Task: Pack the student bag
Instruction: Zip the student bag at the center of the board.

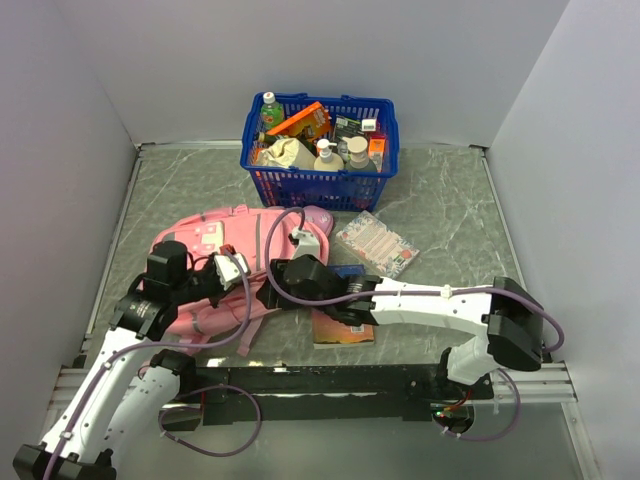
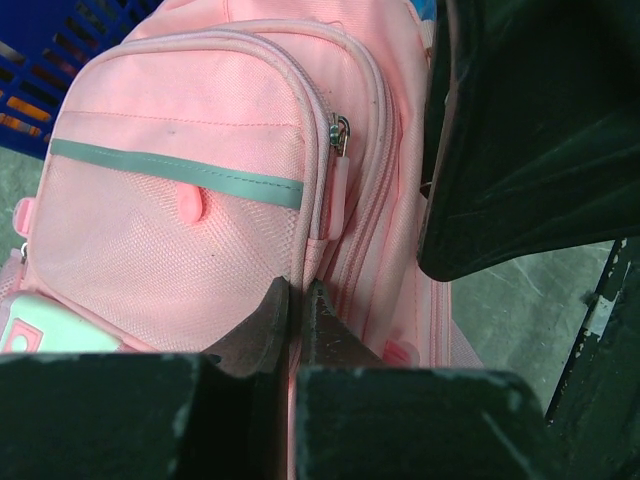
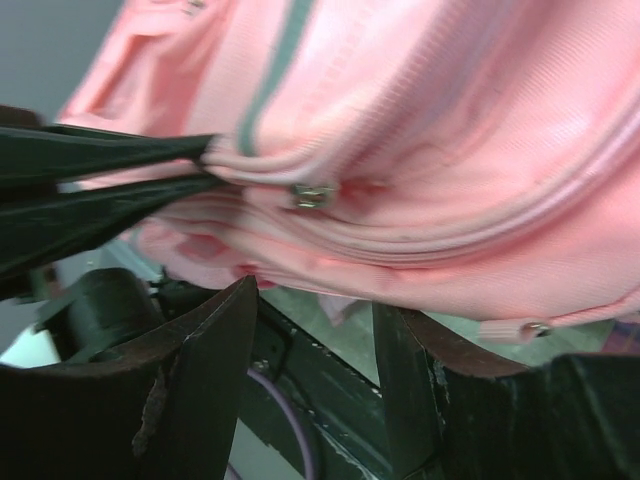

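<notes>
In the left half of the top view, the student bag (image 1: 215,240) lies flat on the counter (image 1: 450,220), its pink front facing up, just below the blue basket (image 1: 320,182) that stands at the upper middle of the frame, packed with bottles and boxes. The left tool (image 2: 297,295) is pinched narrow on the bag's fabric: in its own view the two fingertips meet on a seam beside the front pocket, below a metal zip pull (image 2: 340,135) and a grey trim strip. The right tool (image 3: 315,298) reaches in from the right to the bag's lower right edge. Its jaws stand well apart with nothing between them, and the bag's piped zip lines hang just above them, a small metal slider (image 3: 312,193) showing at centre. Right of the bag, a book with a flowery printed cover lies on the counter, and a flat printed book (image 1: 340,325) lies partly under the right arm.
</notes>
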Motion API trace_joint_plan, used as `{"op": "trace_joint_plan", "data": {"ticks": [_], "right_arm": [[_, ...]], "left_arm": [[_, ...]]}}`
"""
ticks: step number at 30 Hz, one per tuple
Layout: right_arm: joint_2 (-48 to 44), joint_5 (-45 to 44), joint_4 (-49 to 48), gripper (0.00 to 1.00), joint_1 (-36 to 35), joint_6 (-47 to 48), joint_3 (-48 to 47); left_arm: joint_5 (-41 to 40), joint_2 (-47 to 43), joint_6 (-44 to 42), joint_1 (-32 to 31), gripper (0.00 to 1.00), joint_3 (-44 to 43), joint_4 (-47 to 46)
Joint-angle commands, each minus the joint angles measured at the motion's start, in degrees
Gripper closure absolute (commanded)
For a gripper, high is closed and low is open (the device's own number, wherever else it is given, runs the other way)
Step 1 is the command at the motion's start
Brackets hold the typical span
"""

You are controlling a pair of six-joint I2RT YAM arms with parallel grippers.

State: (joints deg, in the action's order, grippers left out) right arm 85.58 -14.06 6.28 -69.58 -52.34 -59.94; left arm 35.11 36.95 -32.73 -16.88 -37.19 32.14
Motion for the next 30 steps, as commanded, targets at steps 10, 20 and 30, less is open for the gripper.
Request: {"op": "trace_joint_plan", "data": {"ticks": [10,20,30], "right_arm": [[-2.3,-3.4,-4.1,0.44,-0.8,0.4,-3.1],[-0.3,-4.0,-5.2,0.46,0.7,-0.1,-5.1],[-0.3,-2.9,-5.2,0.46,1.5,-0.6,-4.1]], "left_arm": [[3.4,-1.4,0.7,-1.0,0.99,-0.3,-4.8],[3.6,-2.9,-1.0,-1.3,0.99,0.2,-2.8],[3.5,-4.3,-2.2,-1.4,0.99,0.9,-2.4]]}}
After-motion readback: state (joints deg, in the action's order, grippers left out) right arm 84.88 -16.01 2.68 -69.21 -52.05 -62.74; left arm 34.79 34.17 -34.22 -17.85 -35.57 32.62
